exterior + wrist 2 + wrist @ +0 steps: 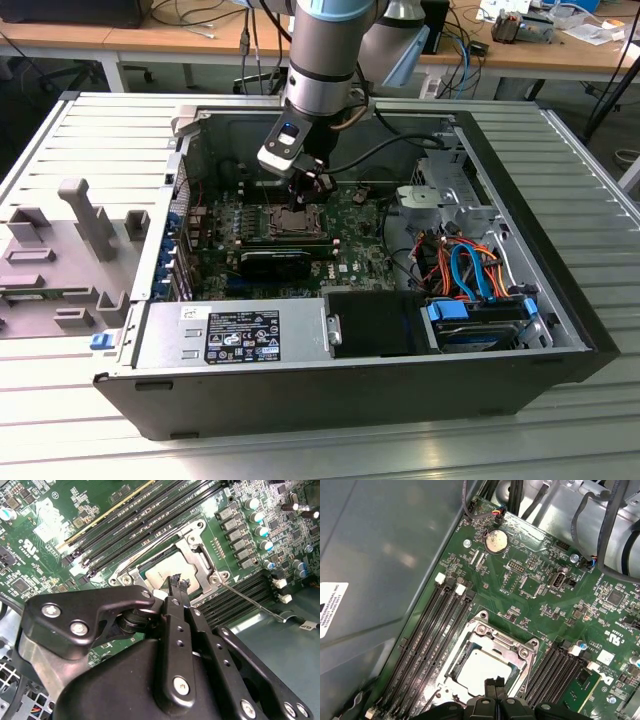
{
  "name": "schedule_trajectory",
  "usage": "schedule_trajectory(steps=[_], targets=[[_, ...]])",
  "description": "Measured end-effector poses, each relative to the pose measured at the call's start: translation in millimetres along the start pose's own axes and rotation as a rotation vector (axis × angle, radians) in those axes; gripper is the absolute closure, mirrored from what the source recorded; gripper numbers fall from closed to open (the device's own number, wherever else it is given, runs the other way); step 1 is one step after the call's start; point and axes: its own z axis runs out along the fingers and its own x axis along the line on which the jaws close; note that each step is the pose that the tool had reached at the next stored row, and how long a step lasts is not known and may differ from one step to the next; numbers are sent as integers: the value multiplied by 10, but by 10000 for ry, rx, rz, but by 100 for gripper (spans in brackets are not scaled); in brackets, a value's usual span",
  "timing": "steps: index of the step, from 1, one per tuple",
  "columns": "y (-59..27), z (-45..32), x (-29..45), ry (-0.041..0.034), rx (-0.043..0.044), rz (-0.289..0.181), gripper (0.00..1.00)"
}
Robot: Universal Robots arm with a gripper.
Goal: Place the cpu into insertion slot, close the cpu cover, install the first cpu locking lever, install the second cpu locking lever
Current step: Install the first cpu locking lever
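Observation:
The insertion slot (293, 222) sits mid-motherboard inside the open computer case. In both wrist views the silvery cpu (161, 573) (481, 672) lies in the slot, and the cpu cover (199, 559) (487, 632), a metal frame, lies flat around it. A thin wire locking lever (255, 605) sticks out sideways from a corner of the socket, over the memory slots. My gripper (310, 188) (180, 582) (495, 684) hangs just above the edge of the cpu with its black fingertips pressed together and nothing between them.
Long black memory slots (427, 640) flank the socket on both sides. A labelled silvery box (240, 335) fills the case's near side. A grey drive cage (445, 195) and orange and blue cables (470, 265) are at the exterior view's right, and a grey fixture (60, 250) at its left.

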Motion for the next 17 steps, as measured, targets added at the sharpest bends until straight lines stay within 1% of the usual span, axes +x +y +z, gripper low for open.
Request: schedule_trajectory(steps=[17], targets=[[0, 0, 0, -17, 5, -176, 89]])
